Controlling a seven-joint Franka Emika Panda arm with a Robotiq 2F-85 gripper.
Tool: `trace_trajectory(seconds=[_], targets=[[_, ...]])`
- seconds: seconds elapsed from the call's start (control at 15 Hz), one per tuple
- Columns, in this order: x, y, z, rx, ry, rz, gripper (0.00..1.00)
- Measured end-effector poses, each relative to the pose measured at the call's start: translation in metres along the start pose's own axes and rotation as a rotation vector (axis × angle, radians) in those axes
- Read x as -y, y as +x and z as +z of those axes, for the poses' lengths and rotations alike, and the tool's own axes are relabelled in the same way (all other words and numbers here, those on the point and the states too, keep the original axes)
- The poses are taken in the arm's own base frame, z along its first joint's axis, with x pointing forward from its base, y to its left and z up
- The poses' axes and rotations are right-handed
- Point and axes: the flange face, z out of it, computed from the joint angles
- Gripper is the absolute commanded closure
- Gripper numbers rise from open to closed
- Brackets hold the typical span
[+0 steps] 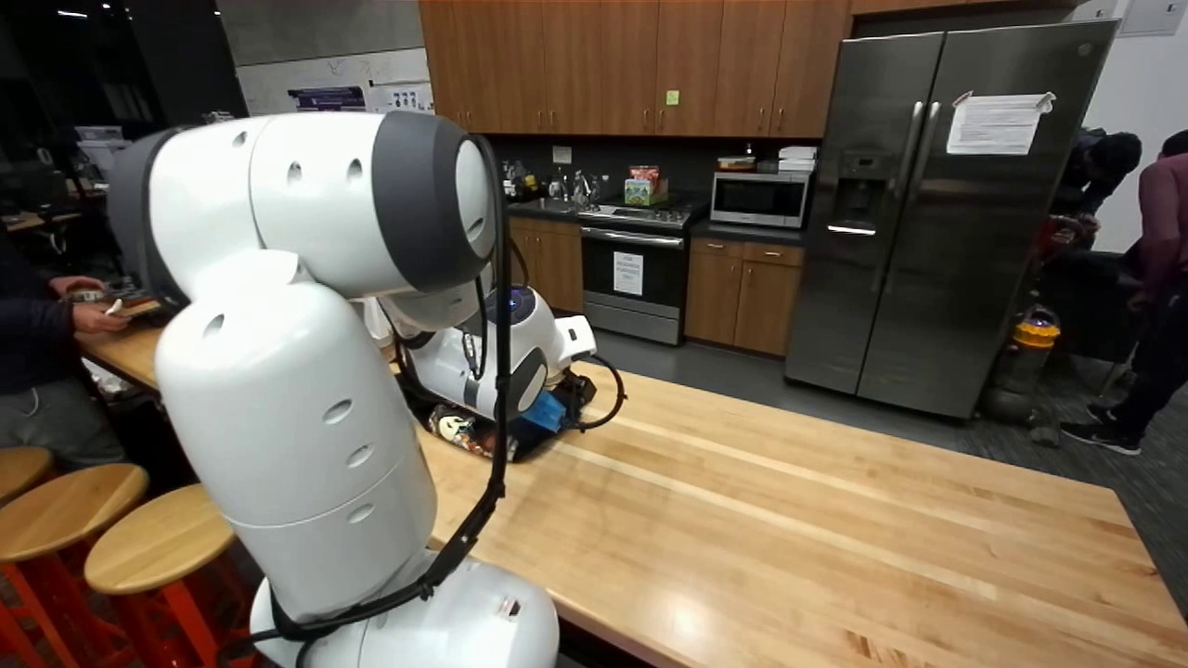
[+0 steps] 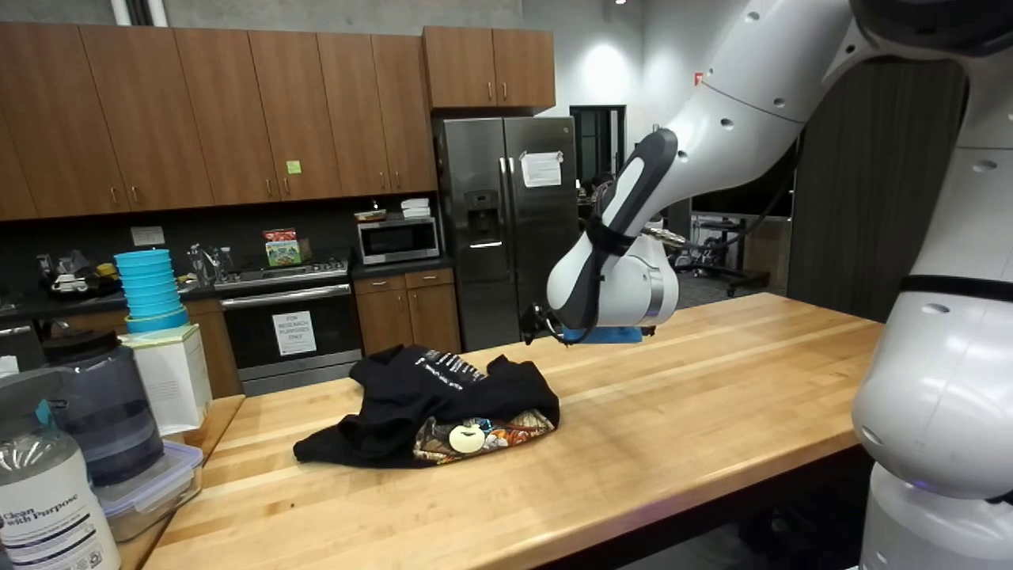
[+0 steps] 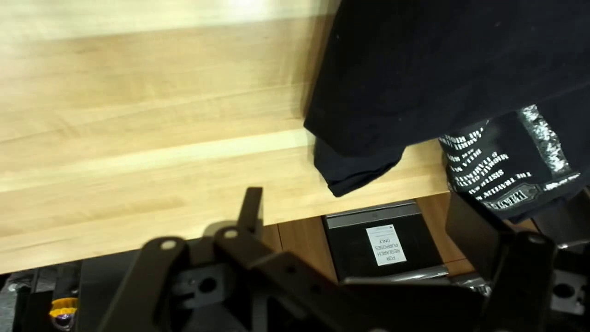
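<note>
A black shirt (image 2: 388, 408) lies rumpled on the wooden table (image 2: 696, 388).

T-shirt (image 2: 443, 401): matt cloth, rumpled surf. Tabletop (image 1: 789, 520): smooth wd., semi-gloss w/ glare. Arm shell (image 1: 297, 399): v. smooth, glossy, looks plastic. Gripper (image 3: 362, 216): mostly matt. Fridge (image 1: 974, 246): smooth metal, lo sheen; sheet (image 1: 999, 125) on it, matt ppr.

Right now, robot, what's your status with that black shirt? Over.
Gripper open, holding nothing. Black shirt rumpled on the table. No obstacle visible between gripper and shirt.
</note>
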Motion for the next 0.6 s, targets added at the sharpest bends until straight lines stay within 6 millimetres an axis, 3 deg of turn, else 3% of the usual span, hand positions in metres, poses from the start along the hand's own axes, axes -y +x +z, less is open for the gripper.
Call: trace_trajectory(seconds=[0.13, 0.47, 0.6], targets=[[0.006, -0.007, 0.003, 0.036, 0.006, 0.014, 0.00], [0.061, -0.020, -0.005, 0.158, 0.099, 0.034, 0.00], [0.067, -0.019, -0.007, 0.191, 0.118, 0.083, 0.00]])
